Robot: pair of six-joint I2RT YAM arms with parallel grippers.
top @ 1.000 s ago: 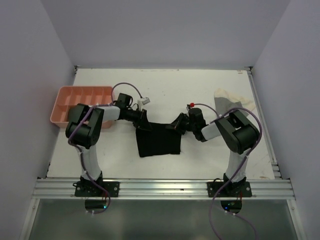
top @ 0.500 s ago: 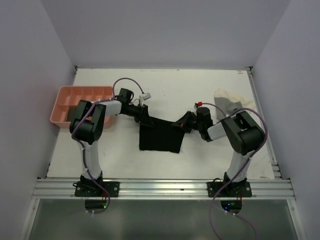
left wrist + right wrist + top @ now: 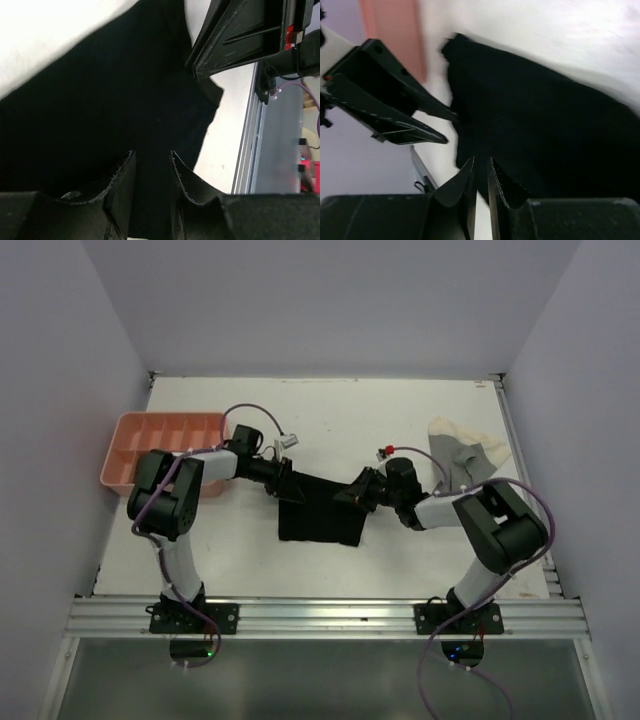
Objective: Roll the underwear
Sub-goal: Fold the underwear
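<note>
tray [image 3: 130, 455]: pink rigid plastic, compartments, left on counter [image 3: 400, 410].
left jaws: on black underwear [image 3: 320, 515] far-left corner, narrowly apart, nothing clamped.
black underwear: soft, flat, squarish, mid-counter; far edge spans both jaws, so you'd roll toward the bases.
right jaws: far-right corner, a slit; can't tell grip.
cream pile [image 3: 460, 450]: crumpled, right.
</note>
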